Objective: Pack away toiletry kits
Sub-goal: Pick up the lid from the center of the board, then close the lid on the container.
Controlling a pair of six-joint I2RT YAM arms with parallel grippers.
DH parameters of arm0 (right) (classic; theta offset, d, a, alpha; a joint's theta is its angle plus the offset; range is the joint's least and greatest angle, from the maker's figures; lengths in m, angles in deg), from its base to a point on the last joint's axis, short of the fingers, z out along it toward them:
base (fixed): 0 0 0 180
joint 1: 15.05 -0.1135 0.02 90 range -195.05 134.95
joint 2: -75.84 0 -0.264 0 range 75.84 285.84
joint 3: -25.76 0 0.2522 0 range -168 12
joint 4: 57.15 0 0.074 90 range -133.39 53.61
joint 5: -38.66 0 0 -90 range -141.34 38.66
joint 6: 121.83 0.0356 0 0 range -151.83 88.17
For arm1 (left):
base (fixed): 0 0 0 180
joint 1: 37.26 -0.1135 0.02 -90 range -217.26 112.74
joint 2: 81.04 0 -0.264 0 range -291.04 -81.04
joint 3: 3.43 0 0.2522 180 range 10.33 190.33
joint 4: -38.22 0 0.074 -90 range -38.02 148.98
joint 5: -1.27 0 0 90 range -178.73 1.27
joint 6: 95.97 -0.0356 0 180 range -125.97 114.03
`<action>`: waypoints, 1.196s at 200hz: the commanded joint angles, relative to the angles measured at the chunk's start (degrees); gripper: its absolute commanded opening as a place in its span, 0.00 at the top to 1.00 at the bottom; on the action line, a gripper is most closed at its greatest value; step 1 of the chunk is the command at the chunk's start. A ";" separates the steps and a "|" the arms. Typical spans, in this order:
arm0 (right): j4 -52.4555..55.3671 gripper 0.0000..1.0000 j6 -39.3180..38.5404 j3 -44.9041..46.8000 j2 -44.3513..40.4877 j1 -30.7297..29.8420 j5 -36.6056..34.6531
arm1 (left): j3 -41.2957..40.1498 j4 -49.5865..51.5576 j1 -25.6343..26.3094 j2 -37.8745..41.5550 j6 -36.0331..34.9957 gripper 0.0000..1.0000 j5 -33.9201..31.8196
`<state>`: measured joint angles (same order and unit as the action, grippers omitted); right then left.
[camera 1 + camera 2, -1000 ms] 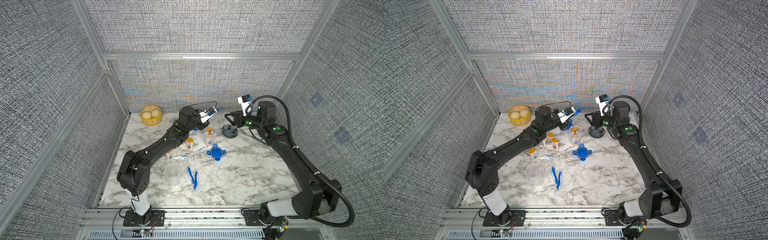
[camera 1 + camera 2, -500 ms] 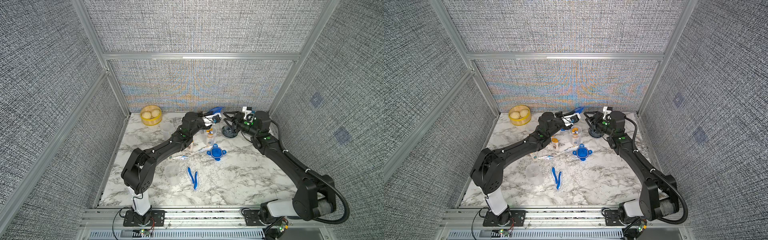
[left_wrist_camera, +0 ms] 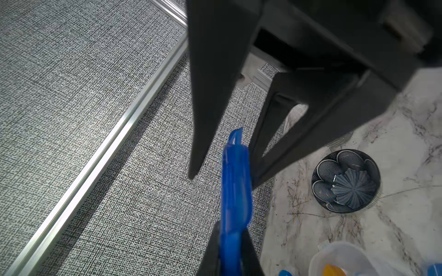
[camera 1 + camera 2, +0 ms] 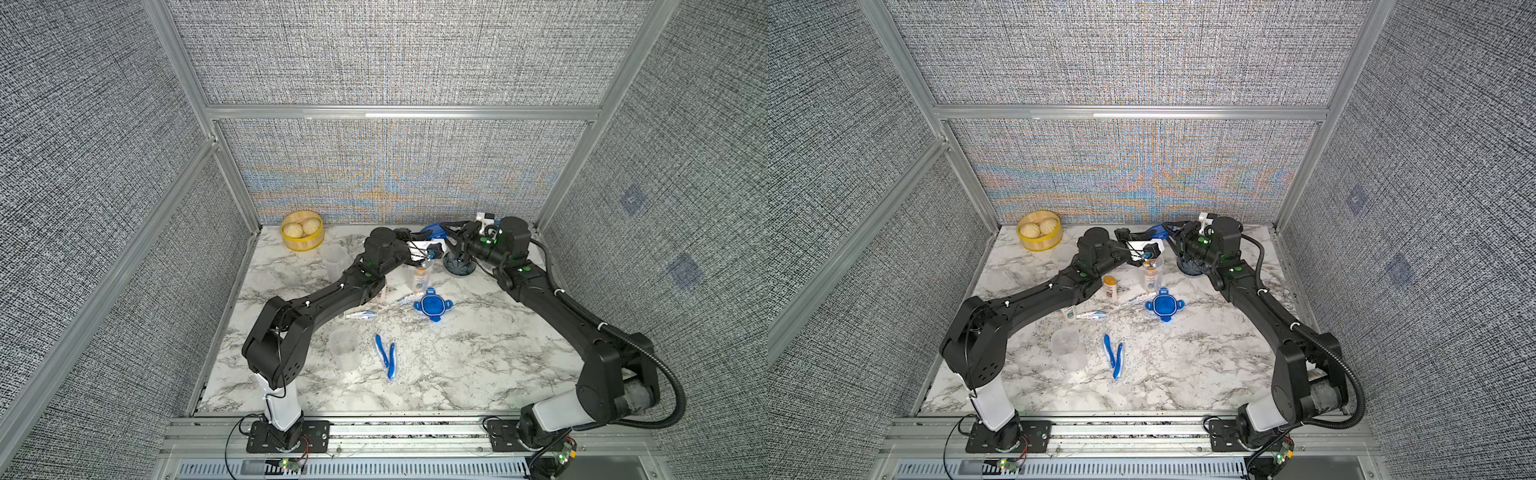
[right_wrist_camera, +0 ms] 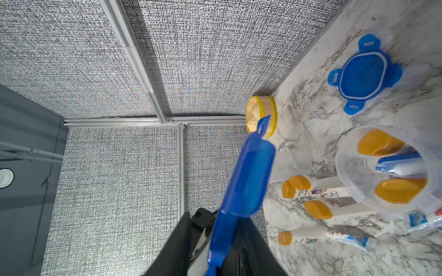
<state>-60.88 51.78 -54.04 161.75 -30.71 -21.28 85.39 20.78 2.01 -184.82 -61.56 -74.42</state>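
Blue plastic: a clip lid [image 4: 432, 230] is found held off the surface close to the far edge, right of its middle, between the two grippers. It is carried more on edge than flat. Its long line runs from the left gripper [image 3: 230, 236] across to the right gripper [image 5: 214, 222], roughly along that far edge.

The left gripper is clamped narrow on one end of the lid. The jaws of the right gripper are set either side of the opposite end. A sliver of wall is seen between one finger and the lid in the left wrist view, yet the tab looks pinched in the right wrist view. A firm hold there cannot be confirmed.

The clear cup [image 4: 420, 276], loaded with orange-capped bottles [image 5: 380, 143], stands open just to the near side of the held lid. A second lid [image 4: 432, 305] lies flat nearer the middle. Two toothbrushes [image 4: 385, 360], tubes [image 4: 361, 316] and two empty cups [image 4: 344, 349] are noted unpacked.

A handover is judged to be in hand. For capping, the lid would need to be laid flat and brought down towards the near edge. The left gripper is judged slightly nearer the cup.
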 commanded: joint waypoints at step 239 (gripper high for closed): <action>-16.62 1.00 -13.41 6.85 14.23 1.85 18.19 | 8.64 34.41 -6.47 1.30 46.51 0.07 -4.37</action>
<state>-74.46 40.61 -46.06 174.88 -28.94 -4.45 91.86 50.85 -4.33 -182.24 -17.32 -77.33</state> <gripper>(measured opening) 0.103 0.933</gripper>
